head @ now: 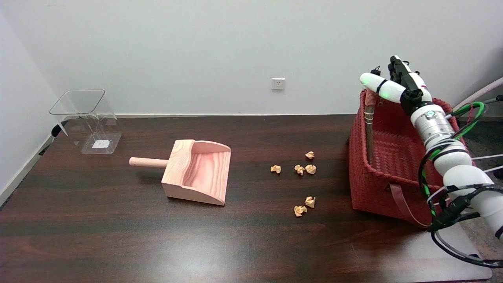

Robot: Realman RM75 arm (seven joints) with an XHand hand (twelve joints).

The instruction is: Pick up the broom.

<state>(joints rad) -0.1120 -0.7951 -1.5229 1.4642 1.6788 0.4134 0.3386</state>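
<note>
Table [118, 243]: dark brown wood, glossy, seen from its near edge to the wall.

Paper scraps: six small crumpled orange pieces are scattered right of centre. Two [304, 206] lie nearest; three [300, 169] and one more [310, 155] lie farther back.

Dustpan [198, 173]: pale pink wood, set left of centre, its open mouth turned to the near right, its round handle pointed left.

Basket [387, 188]: red, woven, placed at the table's right side, with a strap hanging from its near wall.

Broom [369, 129]: stood nearly upright inside the basket against its far left corner. A pinkish handle top, pale wire wrapping and a dark brown lower part are seen; the rest is hidden by the basket wall.

Right arm [456, 161]: white, cabled in green and black, reached in from the lower right over the basket.

Right hand [397, 84]: held above the basket's far rim, fingers spread, nothing gripped. One white finger [373, 81] is extended left, across the front of the broom's handle, near its top; contact cannot be told.

Bin [86, 122]: clear plastic, upright, at the far left.

Wall socket [278, 83]: white, mounted on the far wall.
</note>
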